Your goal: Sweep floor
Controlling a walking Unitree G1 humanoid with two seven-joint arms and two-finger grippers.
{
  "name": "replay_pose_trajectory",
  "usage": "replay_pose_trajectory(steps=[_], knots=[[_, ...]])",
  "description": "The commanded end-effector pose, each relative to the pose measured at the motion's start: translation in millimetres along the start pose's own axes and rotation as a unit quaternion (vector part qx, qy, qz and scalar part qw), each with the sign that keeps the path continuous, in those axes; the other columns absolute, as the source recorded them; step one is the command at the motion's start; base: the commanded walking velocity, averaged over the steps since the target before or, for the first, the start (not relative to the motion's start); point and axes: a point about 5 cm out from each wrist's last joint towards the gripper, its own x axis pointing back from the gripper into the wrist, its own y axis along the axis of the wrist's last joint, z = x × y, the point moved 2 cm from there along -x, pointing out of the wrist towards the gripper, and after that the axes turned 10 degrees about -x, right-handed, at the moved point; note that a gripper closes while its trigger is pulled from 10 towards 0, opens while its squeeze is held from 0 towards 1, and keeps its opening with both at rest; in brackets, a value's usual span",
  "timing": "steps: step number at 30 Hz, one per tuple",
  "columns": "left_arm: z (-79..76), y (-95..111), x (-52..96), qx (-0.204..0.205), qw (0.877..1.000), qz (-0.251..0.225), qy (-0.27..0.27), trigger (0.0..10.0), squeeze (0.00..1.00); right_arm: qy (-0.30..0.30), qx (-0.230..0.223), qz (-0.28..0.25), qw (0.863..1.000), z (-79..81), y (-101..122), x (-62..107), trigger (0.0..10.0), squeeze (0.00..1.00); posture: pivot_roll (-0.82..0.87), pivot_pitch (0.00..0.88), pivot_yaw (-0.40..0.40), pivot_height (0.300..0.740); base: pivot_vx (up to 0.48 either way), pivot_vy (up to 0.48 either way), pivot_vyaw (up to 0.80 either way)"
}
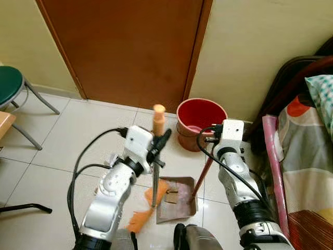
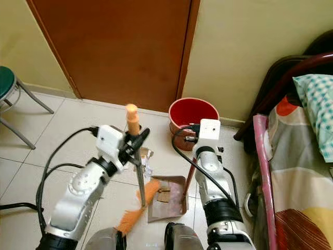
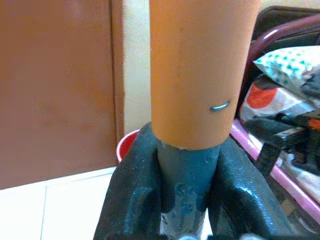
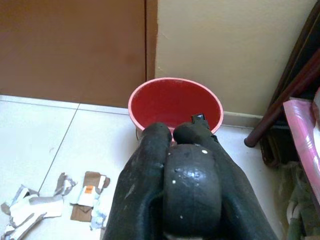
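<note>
My left gripper is shut on the broom, on its metal shaft just under the orange grip; both fingers press the shaft. The orange bristles rest on the floor beside the brown dustpan, which holds a scrap of cardboard. My right gripper is shut on the dustpan's reddish handle, which slants down to the pan. In the right wrist view the fingers close over the handle's dark rounded end. Torn paper and cardboard scraps lie on the tiles.
A red bucket stands against the wall by the brown door. A bed with a patterned quilt and a pink rail lines the right side. A green stool is at the left. White tiles lie open ahead left.
</note>
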Motion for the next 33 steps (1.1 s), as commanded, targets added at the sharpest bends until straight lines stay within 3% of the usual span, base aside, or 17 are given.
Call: replay_pose_trajectory(steps=[1, 4, 9, 14, 22, 25, 30, 33], knots=[[3.0, 2, 1.4, -0.002, 1.000, -0.006, 0.004, 10.0, 0.00, 0.009, 0.001, 0.001, 1.000, 1.3, 0, 1.1, 10.0, 0.00, 0.02, 0.125, -0.045, 0.740, 0.000, 0.000, 0.00], [23.2, -3, 10.6, -0.051, 0.998, 0.011, 0.042, 10.0, 0.00, -0.005, 0.006, 0.004, 1.000, -10.1, 0, 1.0, 10.0, 0.00, 0.03, 0.128, -0.045, 0.740, 0.000, 0.000, 0.00], [51.5, -10, 23.9, -0.084, 0.990, 0.038, 0.107, 10.0, 0.00, 0.006, 0.032, -0.013, 0.999, -12.1, 9, -0.4, 10.0, 0.00, 0.03, 0.135, -0.046, 0.740, 0.000, 0.000, 0.00], [63.5, -15, 33.0, -0.100, 0.984, 0.057, 0.139, 10.0, 0.00, 0.036, 0.078, -0.035, 0.996, -7.7, 18, 0.2, 10.0, 0.00, 0.04, 0.140, -0.053, 0.740, 0.000, 0.000, 0.00], [60.0, -18, 35.9, -0.095, 0.982, 0.061, 0.152, 10.0, 0.00, 0.139, 0.127, -0.034, 0.981, 16.8, 15, 9.3, 10.0, 0.00, 0.04, 0.144, -0.063, 0.740, 0.000, 0.000, 0.00], [51.6, -21, 34.9, -0.088, 0.983, 0.066, 0.148, 10.0, 0.00, 0.221, 0.156, -0.025, 0.962, 34.7, 9, 20.4, 10.0, 0.00, 0.03, 0.146, -0.064, 0.740, 0.000, 0.000, 0.00], [47.1, -23, 32.9, -0.085, 0.984, 0.068, 0.142, 10.0, 0.00, 0.285, 0.225, -0.043, 0.931, 46.7, 5, 30.7, 10.0, 0.00, 0.02, 0.151, -0.066, 0.740, 0.000, 0.000, 0.00], [48.2, -23, 31.5, -0.087, 0.984, 0.067, 0.143, 10.0, 0.00, 0.279, 0.232, -0.037, 0.931, 42.9, 4, 29.6, 10.0, 0.00, 0.02, 0.152, -0.068, 0.740, 0.000, 0.000, 0.00]])
